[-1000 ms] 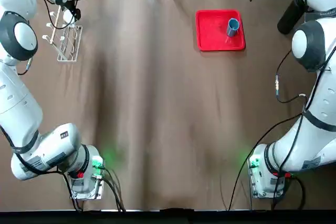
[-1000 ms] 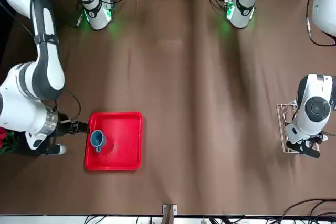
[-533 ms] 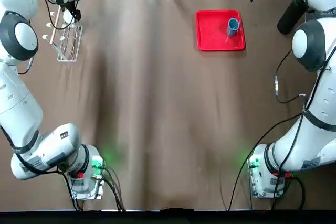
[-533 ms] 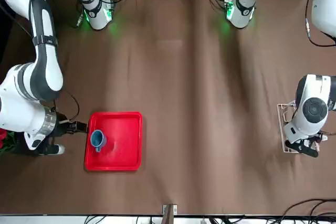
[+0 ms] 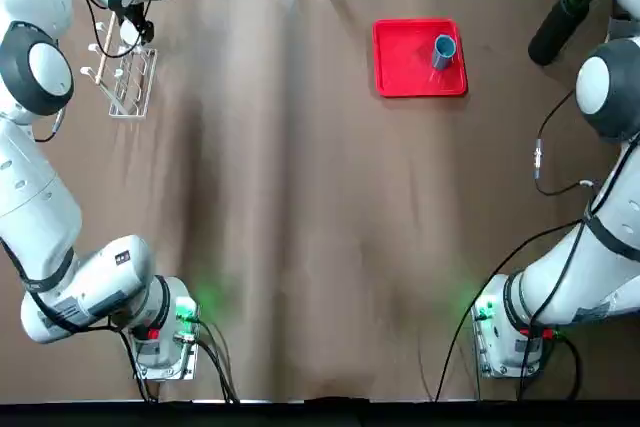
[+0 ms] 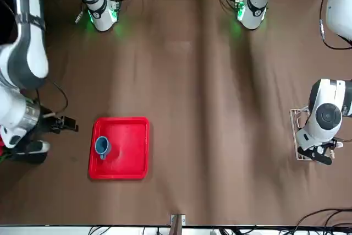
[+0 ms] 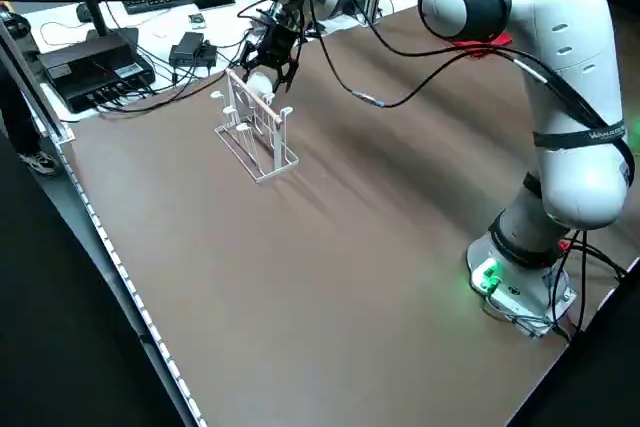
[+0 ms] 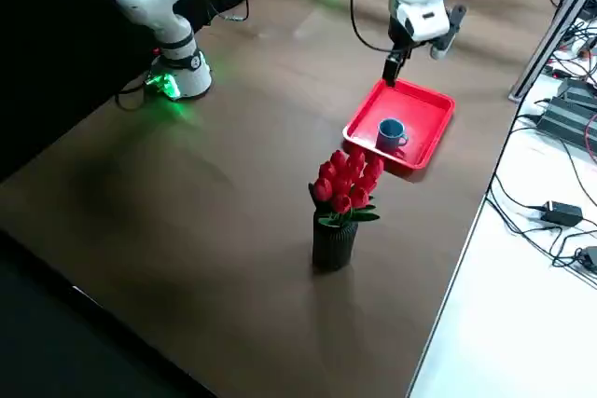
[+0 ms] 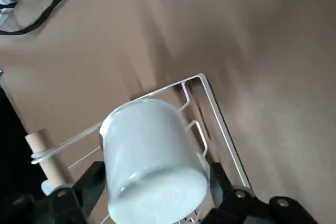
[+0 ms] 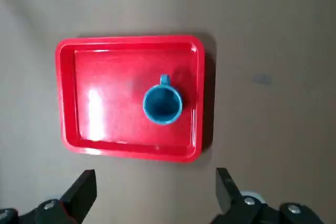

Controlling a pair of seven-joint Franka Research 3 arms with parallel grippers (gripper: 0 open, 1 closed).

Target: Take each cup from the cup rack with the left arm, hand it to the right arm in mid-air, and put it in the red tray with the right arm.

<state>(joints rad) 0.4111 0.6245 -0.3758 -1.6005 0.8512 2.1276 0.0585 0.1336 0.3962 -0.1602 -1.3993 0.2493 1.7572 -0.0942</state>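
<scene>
The blue mug (image 10: 163, 104) stands upright in the red tray (image 10: 118, 98), its round mouth up and a small loop handle at its side. It is a muted teal-blue, with a paler rim and a darker, shadowed hollow. In the top view it sits toward the tray's right-hand side, within the low rim.

The white cup (image 9: 152, 161) is at the wire cup rack (image 7: 262, 152), its closed base turned to the left wrist camera. Its wall is smooth, glossy and plain, slightly rounded where it meets the base, with a soft grey shade along that edge. White wires and bends of the rack show behind it and beside it.

The left gripper (image 9: 157, 170) is down at this cup, over the rack; it is still spread, not yet pinching the cup.

The right gripper (image 10: 156, 171) hangs beside the tray, on the side away from the rack, its two black fingers spread wide and holding nothing. A dark ribbed vase (image 8: 333, 244) of red tulips (image 8: 347, 182) stands near the tray
</scene>
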